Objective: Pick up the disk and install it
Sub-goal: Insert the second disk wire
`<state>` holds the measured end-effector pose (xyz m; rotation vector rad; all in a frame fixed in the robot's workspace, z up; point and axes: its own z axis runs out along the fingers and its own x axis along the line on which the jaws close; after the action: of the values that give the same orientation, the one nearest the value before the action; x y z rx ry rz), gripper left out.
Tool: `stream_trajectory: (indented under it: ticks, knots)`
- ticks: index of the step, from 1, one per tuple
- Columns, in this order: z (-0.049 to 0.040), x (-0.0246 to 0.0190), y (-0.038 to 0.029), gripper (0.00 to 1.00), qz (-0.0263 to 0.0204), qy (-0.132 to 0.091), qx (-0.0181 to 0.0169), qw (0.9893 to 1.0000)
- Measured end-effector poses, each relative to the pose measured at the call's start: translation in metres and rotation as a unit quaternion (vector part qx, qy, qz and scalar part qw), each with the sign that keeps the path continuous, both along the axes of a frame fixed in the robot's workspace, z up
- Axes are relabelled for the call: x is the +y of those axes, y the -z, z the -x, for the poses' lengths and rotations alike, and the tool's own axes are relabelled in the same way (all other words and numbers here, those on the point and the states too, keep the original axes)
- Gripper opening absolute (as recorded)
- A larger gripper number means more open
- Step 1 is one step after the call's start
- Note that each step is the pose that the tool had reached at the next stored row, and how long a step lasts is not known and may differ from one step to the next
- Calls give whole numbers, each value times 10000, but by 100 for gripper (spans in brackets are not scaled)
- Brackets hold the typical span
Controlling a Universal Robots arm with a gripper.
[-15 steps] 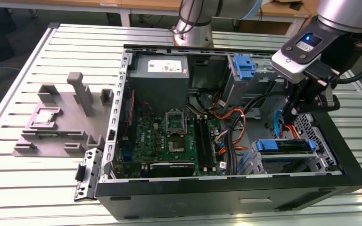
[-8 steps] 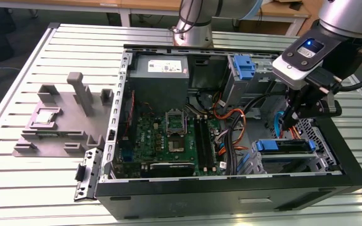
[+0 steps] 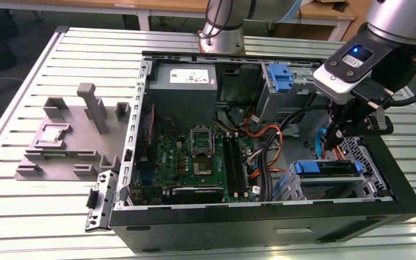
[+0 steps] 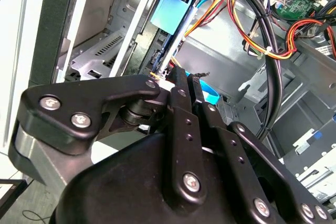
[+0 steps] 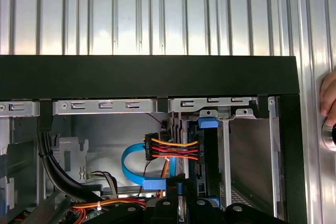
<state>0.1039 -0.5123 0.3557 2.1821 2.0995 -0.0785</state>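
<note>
Lying open across the middle of the exterior view: case, motherboard at centre. Hanging over the case's right side: gripper, fingers closed at the cables beside the disk. Standing on edge in the bay at lower right of the exterior view: disk, also, cables plugging in beside it.

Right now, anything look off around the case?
Nothing spilled or damaged. One oddity: a person's fingers sit on the slatted table just outside the case in the first wrist view, near where the hand hangs over the drive cage.
</note>
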Motion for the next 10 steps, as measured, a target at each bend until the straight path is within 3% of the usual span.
stream_trajectory:
  ticks: [7, 8, 9, 10]
  knots:
    - [0, 0, -1, 16, -4, -1, -1, 10000]
    - [0, -3, -1, 16, -42, -1, -1, 10000]
    - [1, -8, 0, 16, -108, -1, -1, 9999]
    - [1, -17, 1, 16, -133, 0, -1, 9999]
